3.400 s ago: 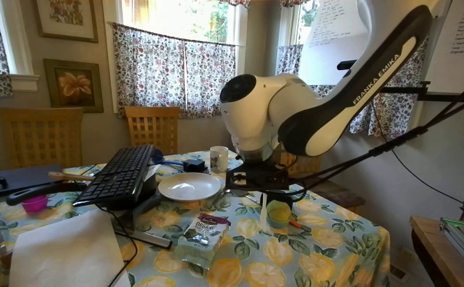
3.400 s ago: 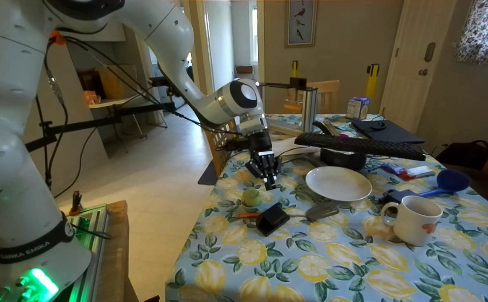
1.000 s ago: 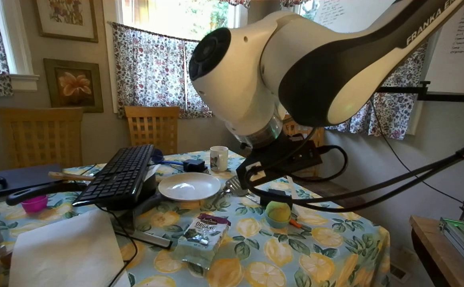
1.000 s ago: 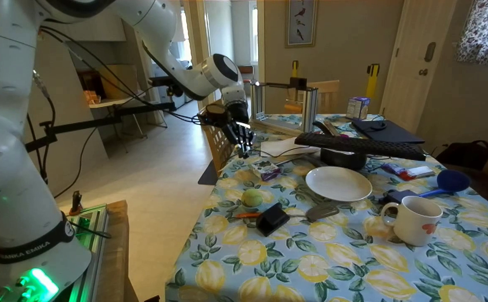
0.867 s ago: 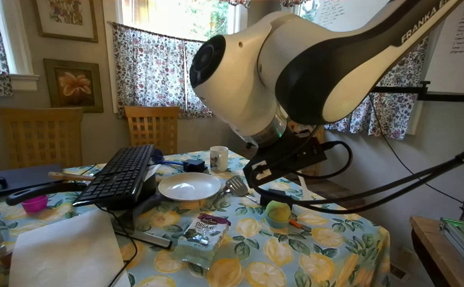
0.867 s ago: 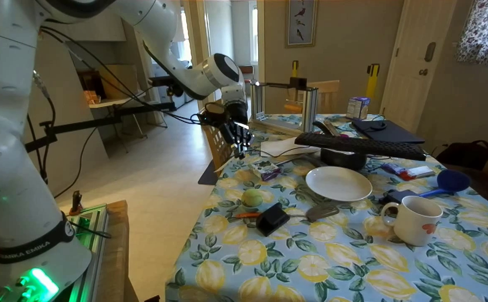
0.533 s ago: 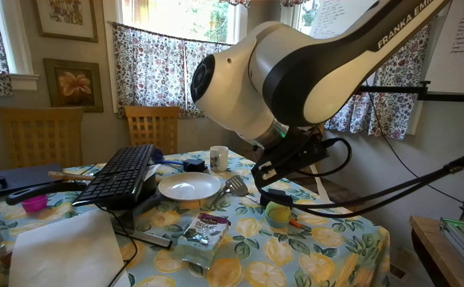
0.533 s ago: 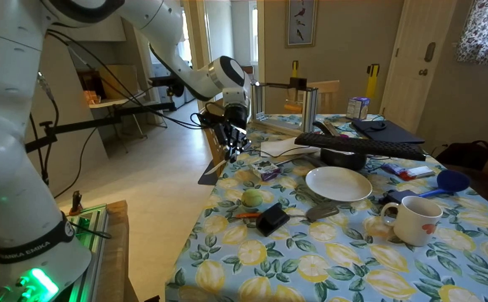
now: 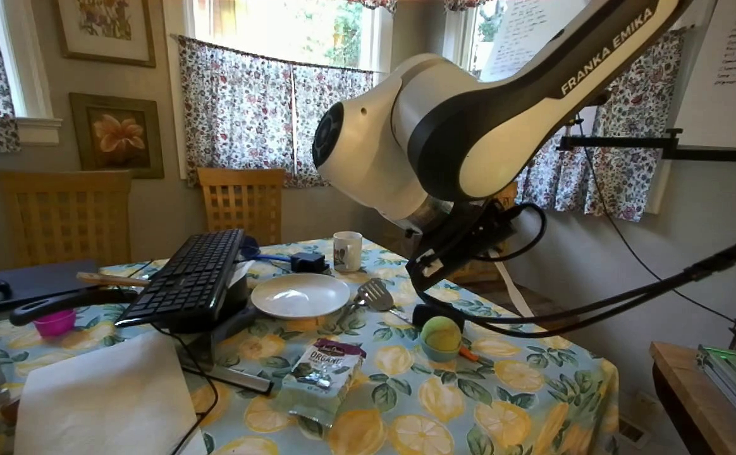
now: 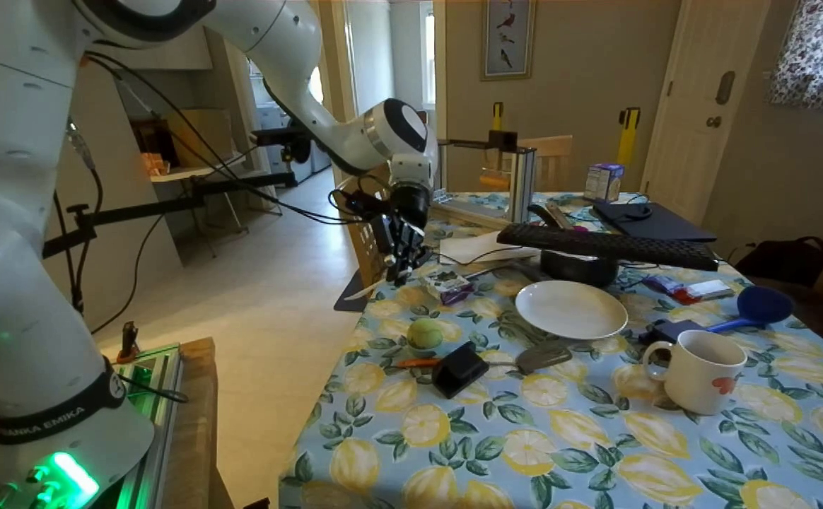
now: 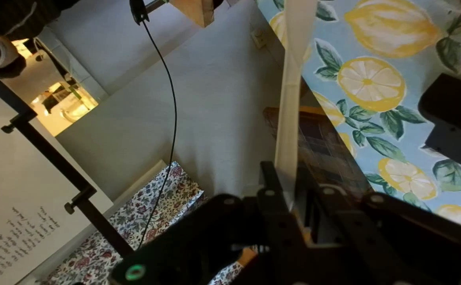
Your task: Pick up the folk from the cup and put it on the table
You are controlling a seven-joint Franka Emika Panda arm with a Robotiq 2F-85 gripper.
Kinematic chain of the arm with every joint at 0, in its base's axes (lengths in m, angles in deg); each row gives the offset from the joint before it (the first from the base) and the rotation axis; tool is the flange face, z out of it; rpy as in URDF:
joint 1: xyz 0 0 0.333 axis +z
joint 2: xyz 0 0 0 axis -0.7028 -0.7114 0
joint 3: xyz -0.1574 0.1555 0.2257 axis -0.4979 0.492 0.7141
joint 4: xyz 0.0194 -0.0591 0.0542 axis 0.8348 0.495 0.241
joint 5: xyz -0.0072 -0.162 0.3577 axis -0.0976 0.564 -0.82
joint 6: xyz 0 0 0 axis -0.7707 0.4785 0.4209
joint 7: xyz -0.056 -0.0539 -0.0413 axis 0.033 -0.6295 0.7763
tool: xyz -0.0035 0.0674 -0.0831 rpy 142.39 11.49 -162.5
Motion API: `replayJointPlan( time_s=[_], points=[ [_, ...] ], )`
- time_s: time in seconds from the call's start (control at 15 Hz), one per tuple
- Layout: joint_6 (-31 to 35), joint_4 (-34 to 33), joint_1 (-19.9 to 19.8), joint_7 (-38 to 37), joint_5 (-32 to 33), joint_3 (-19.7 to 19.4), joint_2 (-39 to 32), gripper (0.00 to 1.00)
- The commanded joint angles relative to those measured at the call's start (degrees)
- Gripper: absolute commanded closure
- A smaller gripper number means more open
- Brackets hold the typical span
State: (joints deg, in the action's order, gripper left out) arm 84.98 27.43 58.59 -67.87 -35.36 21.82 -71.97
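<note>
My gripper (image 11: 285, 164) is shut on a pale, flat fork (image 11: 290, 103); one end of the fork lies between the fingers and its tines cannot be made out. In an exterior view the fork (image 10: 365, 291) slants out from my gripper (image 10: 395, 274) past the table's side edge, over the floor. It also shows as a pale strip in an exterior view (image 9: 515, 291), where the fingers are hidden. The table (image 10: 524, 466) has a light blue cloth with lemons and leaves. A white cup (image 10: 705, 371) with a handle and a red heart stands far from the gripper.
A small light-blue cup (image 9: 439, 351) with a green ball (image 9: 442, 333) stands near a black holder (image 10: 459, 371) and a spatula (image 10: 542, 357). A white plate (image 9: 300, 295), a snack bag (image 9: 325, 379) and a keyboard (image 9: 184, 278) are also on the table.
Some seconds ago the fork hung upright beside the small light-blue cup. The gripper has since moved up, back and tilted. In the last second the arm lowered and the fork came into view past the edge.
</note>
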Motion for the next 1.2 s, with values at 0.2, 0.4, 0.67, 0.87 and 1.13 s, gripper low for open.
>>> replayJointPlan(
  time_s=[0.2, 0.4, 0.67, 0.87, 1.13],
  points=[
    [5.78, -5.03, -4.96, 13.15, -0.79, -0.78, -3.65, 0.96],
    [5.96, -8.92, -5.93, 17.26, -2.34, -1.67, -6.91, 0.96],
    [6.39, -8.18, -5.01, 16.68, -2.57, -3.39, -7.14, 0.96],
    [6.38, -8.66, -4.88, 16.72, -2.65, -3.85, -8.04, 0.85],
    [0.90, -15.25, -4.38, 16.18, -2.54, -5.46, -13.81, 0.96]
  ],
)
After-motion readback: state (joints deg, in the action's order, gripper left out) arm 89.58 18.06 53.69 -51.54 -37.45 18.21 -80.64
